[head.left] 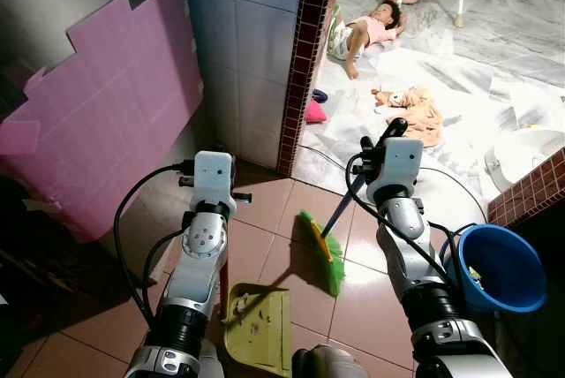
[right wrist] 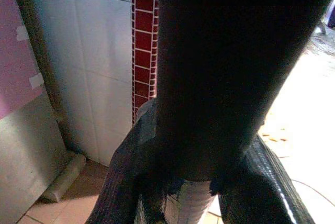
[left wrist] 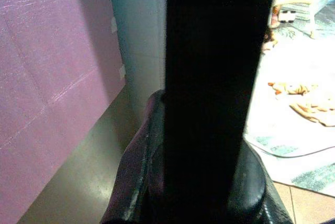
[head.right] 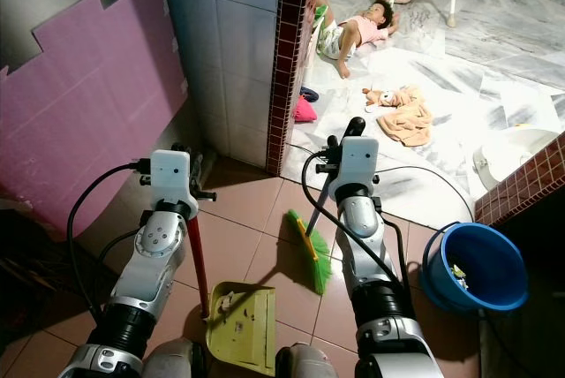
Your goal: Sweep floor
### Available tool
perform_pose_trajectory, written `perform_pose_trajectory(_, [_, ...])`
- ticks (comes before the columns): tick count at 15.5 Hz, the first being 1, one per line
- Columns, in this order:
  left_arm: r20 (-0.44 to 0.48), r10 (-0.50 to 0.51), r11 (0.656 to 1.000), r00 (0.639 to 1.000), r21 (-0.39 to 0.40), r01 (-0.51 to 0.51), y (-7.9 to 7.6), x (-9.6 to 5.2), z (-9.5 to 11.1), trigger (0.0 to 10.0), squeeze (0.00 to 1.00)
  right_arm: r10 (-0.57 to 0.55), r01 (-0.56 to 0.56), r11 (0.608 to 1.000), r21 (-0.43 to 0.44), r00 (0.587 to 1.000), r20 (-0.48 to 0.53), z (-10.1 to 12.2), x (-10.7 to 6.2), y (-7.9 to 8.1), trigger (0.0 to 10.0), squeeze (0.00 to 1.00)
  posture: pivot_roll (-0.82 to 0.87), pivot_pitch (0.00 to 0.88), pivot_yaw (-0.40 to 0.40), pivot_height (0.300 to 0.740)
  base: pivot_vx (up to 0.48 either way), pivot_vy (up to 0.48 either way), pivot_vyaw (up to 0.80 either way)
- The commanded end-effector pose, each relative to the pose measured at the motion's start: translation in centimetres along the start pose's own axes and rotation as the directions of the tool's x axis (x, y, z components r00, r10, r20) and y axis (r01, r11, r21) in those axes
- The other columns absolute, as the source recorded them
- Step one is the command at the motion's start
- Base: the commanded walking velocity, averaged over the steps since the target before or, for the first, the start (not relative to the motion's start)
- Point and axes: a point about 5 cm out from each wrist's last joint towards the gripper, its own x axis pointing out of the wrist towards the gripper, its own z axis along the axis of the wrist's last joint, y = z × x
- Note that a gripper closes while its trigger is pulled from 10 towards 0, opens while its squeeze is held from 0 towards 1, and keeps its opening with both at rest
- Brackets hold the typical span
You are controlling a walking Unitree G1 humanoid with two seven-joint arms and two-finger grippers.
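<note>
A broom with green bristles (head.left: 323,254) and a blue handle (head.left: 339,211) stands slanted on the brown floor tiles. My right gripper (head.left: 392,128) is shut on the top of that handle, whose dark shaft (right wrist: 230,67) rises between its fingers (right wrist: 123,182). A yellow dustpan (head.left: 258,325) with specks of dirt in it lies on the tiles just left of the bristles. Its red handle (head.right: 196,254) rises to my left gripper (head.right: 196,191), which is shut on it. That gripper's fingers (left wrist: 136,182) wrap the dark shaft (left wrist: 209,77).
A blue bucket (head.left: 499,268) stands at the right beside a red-tiled ledge (head.left: 530,188). A tiled wall corner (head.left: 298,60) and a pink board (head.left: 106,113) stand ahead on the left. Beyond, a person (head.left: 366,29) lies on the marble floor near a soft toy (head.left: 413,109).
</note>
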Motion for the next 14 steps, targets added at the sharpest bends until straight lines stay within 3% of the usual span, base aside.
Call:
perform_pose_trajectory(1, [-0.021, -0.017, 1.0, 1.0, -0.009, 0.017, -0.62, -0.21, -0.23, 10.0, 0.0, -0.022, 0.02, 0.999, -0.043, 0.999, -0.047, -0.78, -0.4, -0.99, 10.0, 0.0, -0.05, 0.104, -0.098, 0.731, 0.0, 0.0, 0.0])
perform_pose_trajectory(14, [-0.026, -0.033, 0.999, 0.999, 0.012, 0.033, -0.83, -0.08, -0.17, 10.0, 0.0, -0.009, 0.008, 1.0, -0.028, 0.999, -0.049, -0.7, -0.29, -0.57, 10.0, 0.0, -0.04, 0.1, -0.09, 0.731, 0.0, 0.0, 0.0])
